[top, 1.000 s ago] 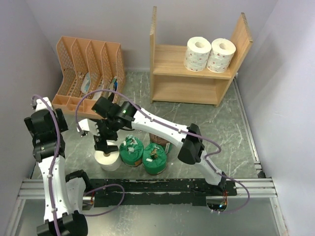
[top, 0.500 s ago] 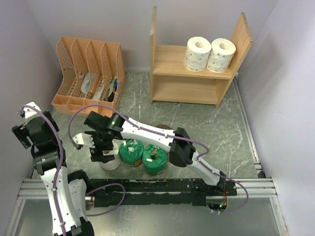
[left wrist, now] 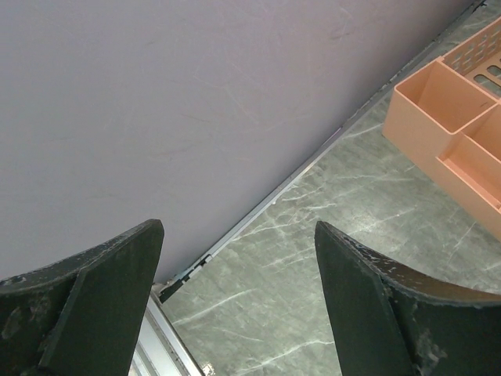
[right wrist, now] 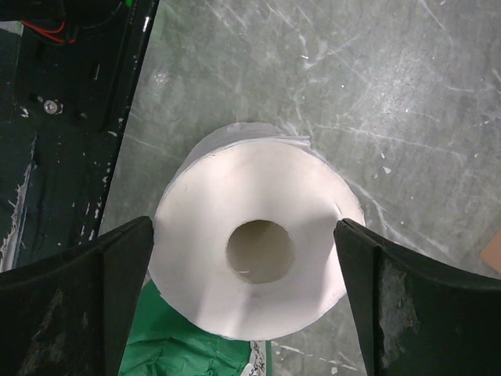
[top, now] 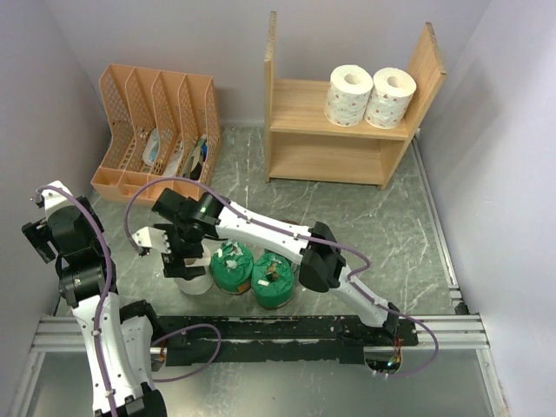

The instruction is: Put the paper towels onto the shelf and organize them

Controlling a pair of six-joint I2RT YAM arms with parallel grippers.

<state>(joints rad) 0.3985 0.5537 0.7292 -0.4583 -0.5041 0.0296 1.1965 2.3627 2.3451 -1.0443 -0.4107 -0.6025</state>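
Left gripper (left wrist: 235, 301) — fingers spread, empty, facing the side wall (left wrist: 156, 102). Right gripper (right wrist: 249, 270) hangs over an upright white roll (right wrist: 211, 196) on the table (top: 382, 217), fingers spread to either side, not pinching it. Two green-wrapped rolls (top: 232, 269) stand just beside. Far back — two white rolls (top: 348, 95) on the upper board of the wooden shelf (top: 300, 109).

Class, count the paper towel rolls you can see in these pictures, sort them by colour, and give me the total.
White rolls: 3, two on the shelf and one below the open right gripper
Green-wrapped rolls: 2
Total: 5 in view; the right arm may hide more.
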